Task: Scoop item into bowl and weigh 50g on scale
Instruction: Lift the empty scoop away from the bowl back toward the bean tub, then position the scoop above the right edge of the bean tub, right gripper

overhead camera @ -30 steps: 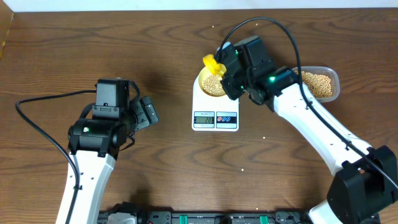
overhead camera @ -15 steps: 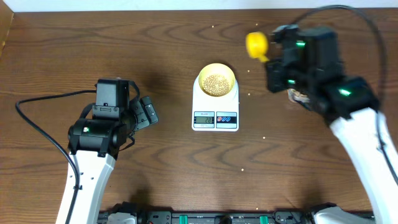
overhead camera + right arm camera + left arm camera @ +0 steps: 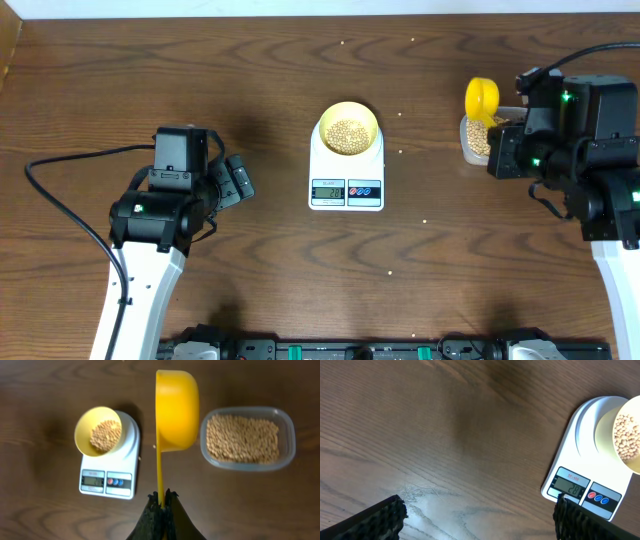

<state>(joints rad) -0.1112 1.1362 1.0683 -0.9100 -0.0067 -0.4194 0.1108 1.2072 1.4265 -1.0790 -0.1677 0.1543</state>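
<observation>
Right gripper (image 3: 161, 496) pinched shut on the yellow scoop (image 3: 176, 410) by its thin handle end, tipped sideways beside the clear container (image 3: 289, 442); left gripper (image 3: 479, 517) wide open, empty; soybeans (image 3: 106, 434) lie in the bowl (image 3: 82, 422) on the scale (image 3: 107, 480); light, hard, likely to roll and scatter.

On desk (image 3: 280, 80): bowl (image 3: 372, 120) holding beans (image 3: 347, 134) sits on scale (image 3: 346, 172). Right of scale lies container (image 3: 291, 440), scoop (image 3: 176, 410) over its scale-side edge.
</observation>
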